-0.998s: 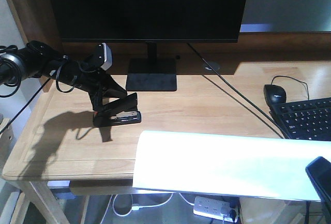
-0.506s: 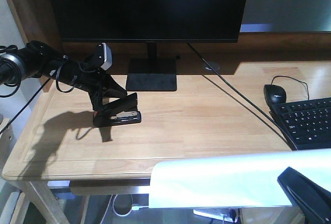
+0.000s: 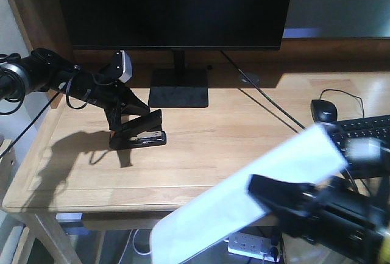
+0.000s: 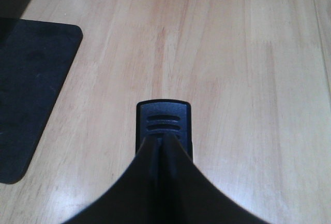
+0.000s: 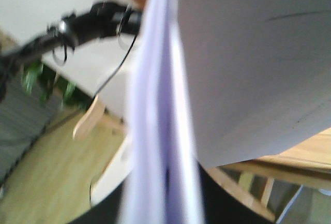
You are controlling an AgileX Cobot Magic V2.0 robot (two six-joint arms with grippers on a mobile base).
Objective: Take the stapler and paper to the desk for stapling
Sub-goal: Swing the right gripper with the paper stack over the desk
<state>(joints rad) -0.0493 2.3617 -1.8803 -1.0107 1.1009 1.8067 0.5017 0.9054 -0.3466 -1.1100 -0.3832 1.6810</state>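
The black stapler rests on the left half of the oak desk, its top arm raised. My left gripper is shut on its rear end. In the left wrist view the stapler's ribbed nose pokes out past the closed left gripper. The white paper hangs tilted over the desk's front right edge, running from low left to high right, with my right gripper shut on it. In the right wrist view the paper covers the middle and upper right of the frame, its edge clamped in the right gripper.
A large dark monitor on a black stand occupies the back of the desk. At the right are a black mouse, a keyboard and a cable. A power strip lies on the floor below.
The paper has swung from lying flat and level across the front to a steep diagonal, and my right arm has come up into view. The left arm and stapler have not moved.
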